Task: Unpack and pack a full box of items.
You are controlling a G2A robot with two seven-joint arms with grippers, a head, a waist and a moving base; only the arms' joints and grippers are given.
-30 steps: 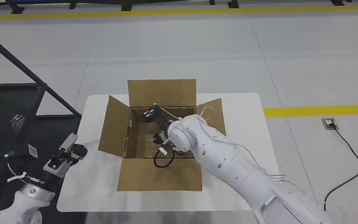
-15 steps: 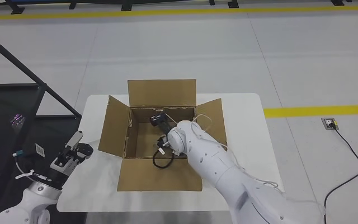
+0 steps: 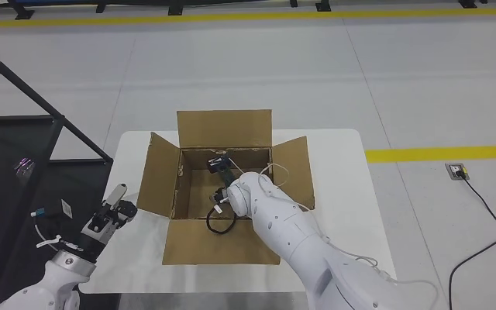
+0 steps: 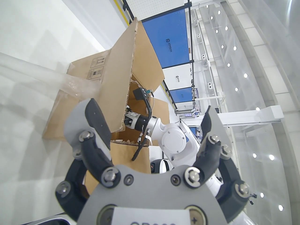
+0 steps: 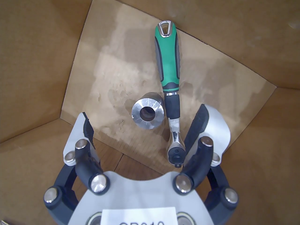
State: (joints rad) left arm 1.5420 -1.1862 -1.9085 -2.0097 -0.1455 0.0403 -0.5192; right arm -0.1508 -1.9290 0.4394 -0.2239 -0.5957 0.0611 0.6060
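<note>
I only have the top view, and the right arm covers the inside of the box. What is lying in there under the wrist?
Observer: A ratchet wrench with a green handle lies flat on the floor of the box.
Operator: Anything next to it?
Observer: Yes, a metal socket sits close beside the wrench's black neck, its open end towards the wrist camera. I cannot tell whether they touch.
Operator: Is the right pincer holding anything?
Observer: No. The right pincer is open with nothing between its fingers, poised over the socket and the wrench's head.
</note>
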